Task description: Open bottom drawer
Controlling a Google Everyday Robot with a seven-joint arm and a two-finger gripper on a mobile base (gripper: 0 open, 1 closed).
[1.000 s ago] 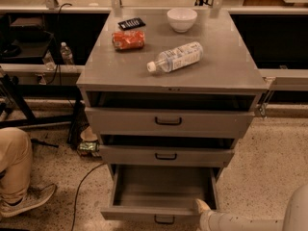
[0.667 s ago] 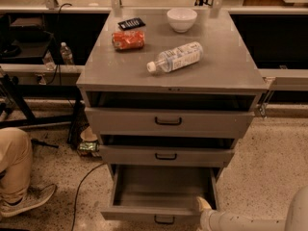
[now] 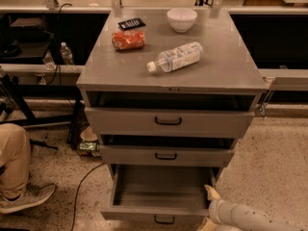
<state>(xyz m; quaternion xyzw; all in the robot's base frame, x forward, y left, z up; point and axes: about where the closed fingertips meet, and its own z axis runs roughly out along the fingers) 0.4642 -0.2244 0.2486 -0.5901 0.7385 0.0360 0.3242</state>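
Observation:
The bottom drawer (image 3: 159, 211) of the grey metal cabinet stands pulled far out, its bare inside showing. Its small black loop handle (image 3: 164, 220) sits at the centre of the front, at the lower edge of the view. My gripper (image 3: 210, 192) is at the drawer's right front corner, at the end of the white arm (image 3: 240, 218) that enters from the bottom right. One pale fingertip (image 3: 210, 191) touches or nearly touches the drawer's right side wall. The top drawer (image 3: 168, 121) and middle drawer (image 3: 165, 155) stand slightly ajar.
On the cabinet top (image 3: 226, 61) lie a plastic bottle (image 3: 175, 57) on its side, a white bowl (image 3: 182, 19), a red soda can (image 3: 128, 39) and a black object (image 3: 131, 23). A person's leg and shoe (image 3: 19, 196) are at the left. A cable (image 3: 82, 186) runs over the floor.

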